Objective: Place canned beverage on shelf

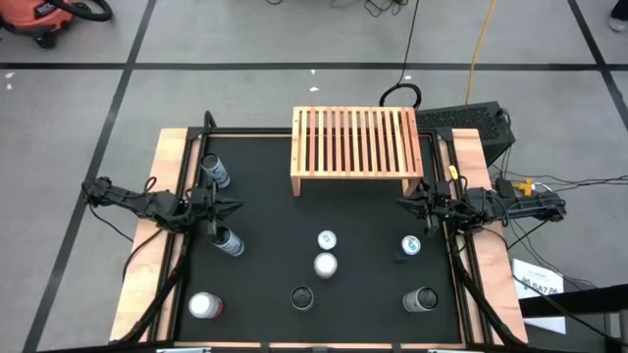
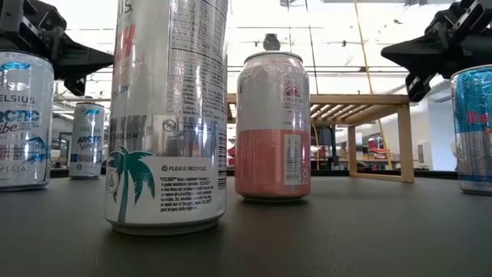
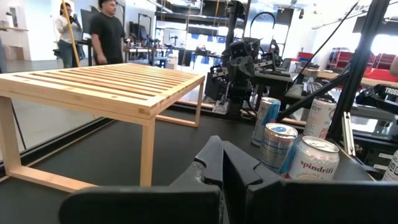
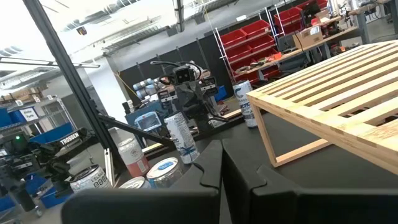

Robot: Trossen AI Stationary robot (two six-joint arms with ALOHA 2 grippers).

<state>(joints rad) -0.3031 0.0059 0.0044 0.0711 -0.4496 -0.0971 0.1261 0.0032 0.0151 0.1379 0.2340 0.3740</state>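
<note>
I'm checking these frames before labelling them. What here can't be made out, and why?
- Tall can, low view: its top is cut off by the upper edge.
- Blue can, low view: cut off by the right edge, brand incomplete.
- Shelf, low view: its left part is hidden behind the pink can.
- Can brands, high view: only the tops show, too small to read.

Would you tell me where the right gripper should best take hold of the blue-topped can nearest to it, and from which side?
Probably around the can's round side wall, near mid-height, coming in level from the right gripper's side. The can stands upright on the table with free mat around it, so two fingers can close across its width. The gripper is shut and must open first.
</note>
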